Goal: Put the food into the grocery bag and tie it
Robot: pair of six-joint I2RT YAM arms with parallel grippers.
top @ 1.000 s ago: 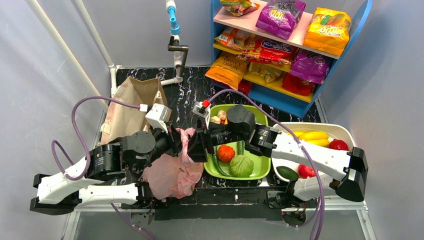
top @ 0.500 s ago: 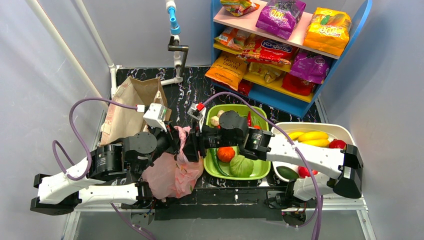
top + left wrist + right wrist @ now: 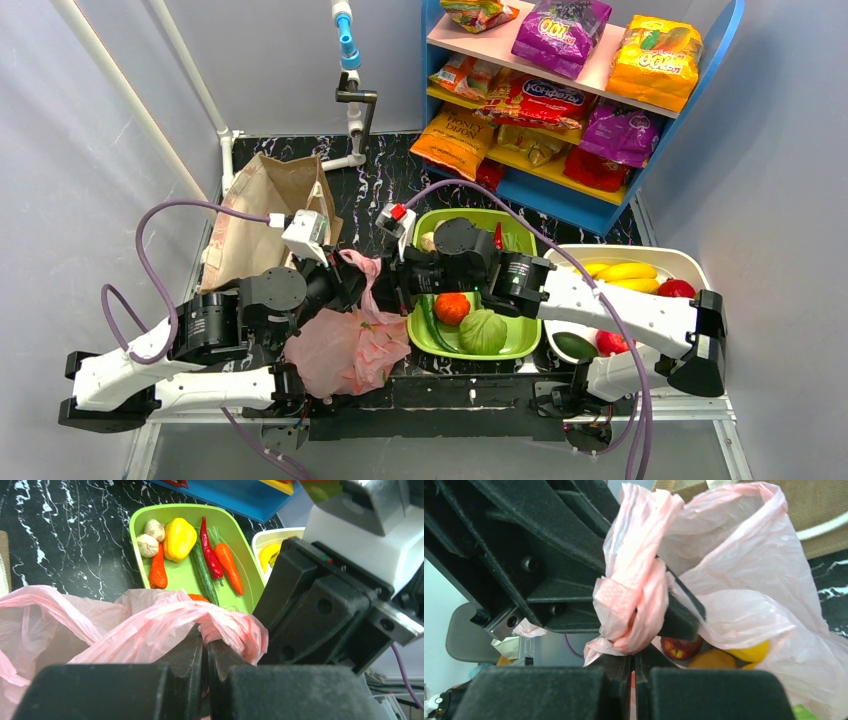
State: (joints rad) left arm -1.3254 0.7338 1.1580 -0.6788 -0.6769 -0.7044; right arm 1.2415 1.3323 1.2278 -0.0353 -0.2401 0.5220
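Brown, coarsely woven cloth forms the bag [image 3: 262,215] at the far left of the black marbled table [image 3: 385,175]. Just right of it slumps the pink grocery bag [image 3: 345,350], thin, crinkly and translucent, near the table's front edge between the two arms. The left gripper [image 3: 205,647] has its fingers pressed together on a fold of the bag's film near the top. One handle [image 3: 636,580] is twisted into a rope-like strand, and the right gripper [image 3: 633,661] pinches its lower end, jaws closed tight. Through the film show round fruit [image 3: 681,647]: one dark red, one orange, one yellow.

Further right a glossy lime-green tray [image 3: 182,575] holds two papery garlic bulbs [image 3: 150,537], a yellow pepper [image 3: 181,539], a slim red chilli [image 3: 210,550], a tapered carrot [image 3: 229,567], a long cucumber [image 3: 202,572], a bumpy pumpkin [image 3: 452,307] and a leafy cabbage [image 3: 483,332]. Right again, a white oval tray [image 3: 690,262] holds curved bananas [image 3: 625,271].
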